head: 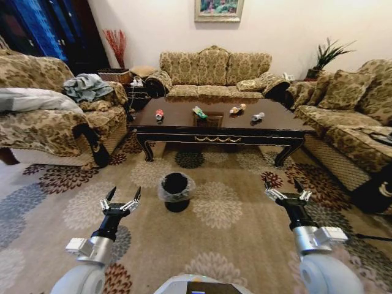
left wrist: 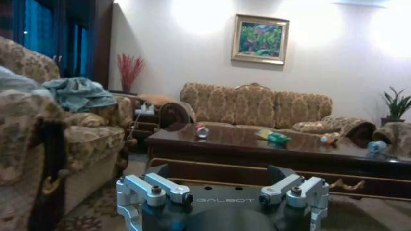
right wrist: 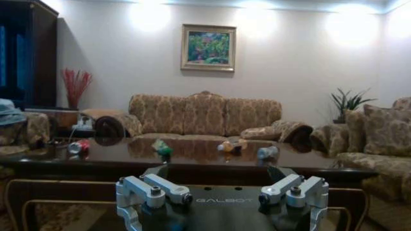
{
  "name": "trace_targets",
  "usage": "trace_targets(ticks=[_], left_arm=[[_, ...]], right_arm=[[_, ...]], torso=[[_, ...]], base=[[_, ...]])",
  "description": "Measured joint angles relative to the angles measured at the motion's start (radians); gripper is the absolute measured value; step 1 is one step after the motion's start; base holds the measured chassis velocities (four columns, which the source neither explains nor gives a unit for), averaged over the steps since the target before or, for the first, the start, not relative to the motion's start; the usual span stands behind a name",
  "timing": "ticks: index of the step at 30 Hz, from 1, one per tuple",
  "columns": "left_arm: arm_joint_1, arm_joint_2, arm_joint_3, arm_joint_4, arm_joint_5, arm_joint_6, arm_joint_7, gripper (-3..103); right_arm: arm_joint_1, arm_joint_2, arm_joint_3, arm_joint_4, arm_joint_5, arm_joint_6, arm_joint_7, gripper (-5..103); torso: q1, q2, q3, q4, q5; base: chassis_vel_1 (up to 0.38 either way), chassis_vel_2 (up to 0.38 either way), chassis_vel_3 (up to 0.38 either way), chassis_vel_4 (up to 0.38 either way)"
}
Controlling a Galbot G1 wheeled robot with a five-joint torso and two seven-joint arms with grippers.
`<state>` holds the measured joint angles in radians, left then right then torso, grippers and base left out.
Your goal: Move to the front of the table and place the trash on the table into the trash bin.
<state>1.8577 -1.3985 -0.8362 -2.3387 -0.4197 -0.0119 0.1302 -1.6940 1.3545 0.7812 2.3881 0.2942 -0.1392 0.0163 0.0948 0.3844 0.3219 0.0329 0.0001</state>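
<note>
I stand on the patterned carpet, facing the large low coffee table of glossy dark brown wood [head: 184, 127], which lies ahead of me, well apart from both my grippers. My left gripper [head: 120, 204] hangs low at the near left with its fingers spread apart, holding nothing. My right gripper [head: 287, 192] hangs at the near right, its fingers likewise apart and empty.

On the tabletop four pieces of trash lie in a loose row. The crushed red can [head: 159, 114] is at the left, the long green wrapper [head: 199, 113] lies just left of the middle, the tan-orange bottle-like piece [head: 237, 109] is right of the middle, and the small grey-white bottle [head: 258, 116] lies farthest right. All four sit far beyond my reach.

The small round black trash bin lined with a crinkly translucent bag [head: 176, 190] stands on the carpet on the near side of the table, between me and it, nearer my left gripper than my right.
</note>
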Motion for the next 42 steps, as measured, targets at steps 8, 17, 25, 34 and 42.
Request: trace_targets(ticks=[8, 17, 25, 34, 42], left_arm=[[0.001, 0.000, -0.006, 0.016, 0.000, -0.004, 0.000, 100], [0.005, 0.000, -0.007, 0.043, -0.002, -0.025, 0.002, 100], [0.020, 0.002, -0.007, 0.060, -0.004, -0.051, 0.017, 100], [0.022, 0.008, -0.005, 0.071, -0.005, -0.066, 0.022, 100], [0.018, -0.007, 0.000, 0.079, -0.005, -0.070, 0.024, 100]], right_arm=[[0.008, -0.010, -0.020, -0.009, 0.001, 0.004, 0.005, 100], [0.017, -0.019, -0.046, -0.012, -0.001, 0.004, 0.022, 100], [0.021, -0.020, -0.057, -0.004, -0.001, 0.000, 0.031, 100], [0.038, -0.016, -0.080, 0.003, 0.000, -0.003, 0.055, 100], [0.036, -0.017, -0.075, -0.009, 0.000, -0.008, 0.055, 100]], torso=[[-0.006, -0.017, -0.011, -0.0001, -0.0005], [-0.018, -0.050, -0.032, -0.0001, 0.0003], [-0.028, -0.081, -0.054, -0.0002, -0.0001], [-0.039, -0.119, -0.079, 0.0000, -0.0001], [-0.050, -0.155, -0.105, -0.0001, -0.0001]], base=[[0.128, 0.128, -0.133, -0.117], [-0.018, -0.015, 0.017, 0.016], [0.000, 0.000, 0.000, 0.000], [0.000, 0.000, 0.000, 0.000], [0.000, 0.000, 0.000, 0.000]])
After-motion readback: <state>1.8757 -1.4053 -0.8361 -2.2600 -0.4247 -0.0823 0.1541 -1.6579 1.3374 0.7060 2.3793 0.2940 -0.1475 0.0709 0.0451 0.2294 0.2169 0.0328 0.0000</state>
